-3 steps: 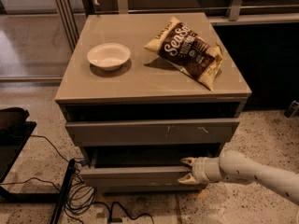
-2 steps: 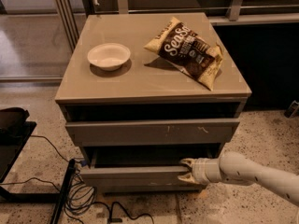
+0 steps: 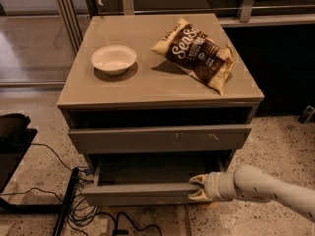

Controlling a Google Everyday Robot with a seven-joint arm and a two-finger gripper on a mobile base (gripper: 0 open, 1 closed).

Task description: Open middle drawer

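Reaching in from 4 o'clock, the pale arm [image 3: 268, 187] brings the gripper [image 3: 196, 188] to the right end of the middle drawer [image 3: 138, 193], low in the view at 6 o'clock. Its two fingers [image 3: 198, 179] are pinched narrowly over the top edge of that plain front. The drawer stands partly drawn out beneath the scratched drawer front [image 3: 157, 139]. On the cabinet top [image 3: 147, 85], a white bowl [image 3: 113, 59] sits at 10 o'clock and a brown chip bag [image 3: 197, 53] at 1 o'clock.
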